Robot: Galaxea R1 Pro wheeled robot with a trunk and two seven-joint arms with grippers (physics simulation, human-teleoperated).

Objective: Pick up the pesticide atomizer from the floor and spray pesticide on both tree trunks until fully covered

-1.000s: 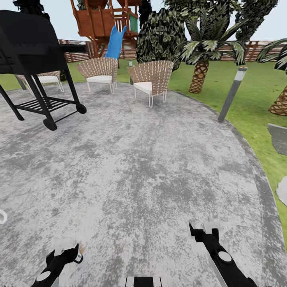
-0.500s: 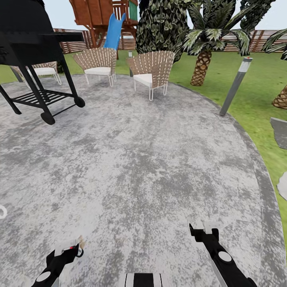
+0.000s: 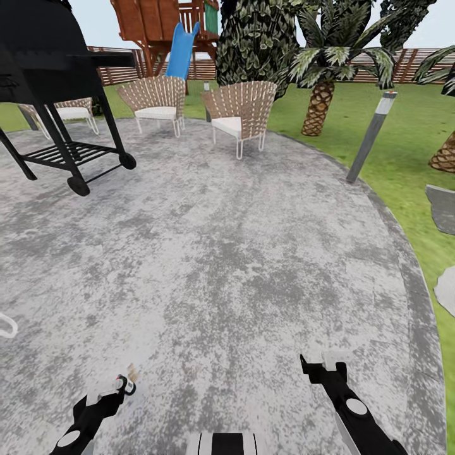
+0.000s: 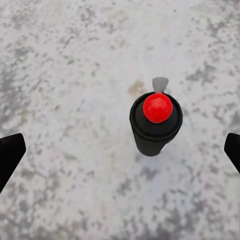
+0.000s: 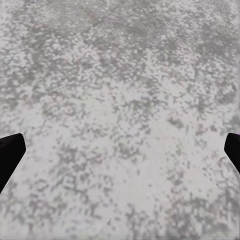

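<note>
So the robot's parked on the grey mottled paving [image 3: 221, 253], both arms low at the bottom of the head view. The left end effector [image 3: 104, 404] sits right up against the pesticide atomizer [image 3: 124, 383], which from up here is just a tiny blob with a speck of red, easy to miss.

The left wrist view is way more useful: the pesticide atomizer [image 4: 156, 124] is a black cylinder with a red round button on top and a small grey nozzle sticking off one side, standing upright on the paving. It sits between the two dark fingertips [image 4: 10, 157], a bit closer to one than the other, and touching neither. So the left end effector is spread wide and holding nothing.

The right end effector [image 3: 322, 366] hangs over bare paving. Its wrist view has just speckled concrete with fingertips [image 5: 10, 155] at the far edges, so wide open and empty too.

Only the head view gives the surroundings: a black grill [image 3: 50, 82] on wheels, wicker chairs [image 3: 243, 114], a grey bollard [image 3: 370, 139] at the paving's edge, a palm [image 3: 322, 95] on the lawn [image 3: 404, 145], a wooden playset [image 3: 164, 31] with a blue slide, and the slat fence [image 3: 417, 66] behind.
</note>
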